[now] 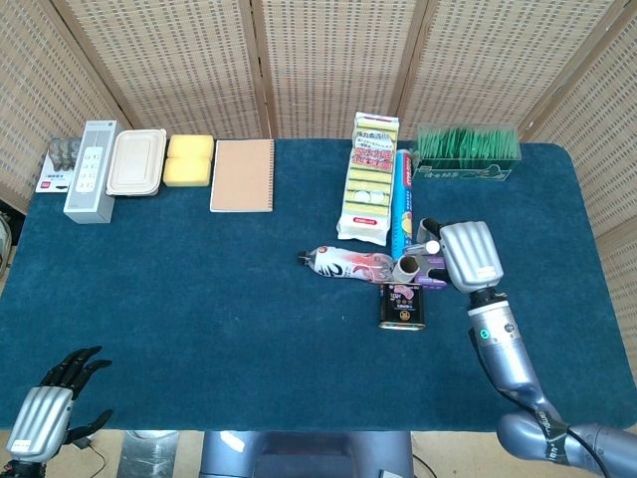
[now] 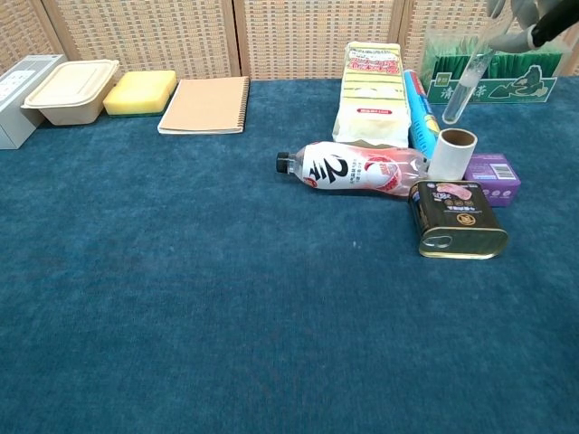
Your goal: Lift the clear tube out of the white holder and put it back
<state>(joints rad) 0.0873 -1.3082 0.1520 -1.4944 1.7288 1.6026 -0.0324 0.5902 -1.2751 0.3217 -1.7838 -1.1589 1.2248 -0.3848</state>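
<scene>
One tin can fronts white holder — bottle alongside, purple box behind.

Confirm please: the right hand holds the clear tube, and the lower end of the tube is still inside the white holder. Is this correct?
Not quite. The right hand does hold the clear tube, but its lower end is out of the white holder, hanging tilted just above the open top. The chest view shows the gap.

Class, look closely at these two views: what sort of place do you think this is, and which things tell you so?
Probably a robot test or demonstration set-up, not a home: a blue-covered table ringed by wicker screens, with unrelated goods laid out, such as a tin can, and a robot right hand holding a clear tube.
</scene>
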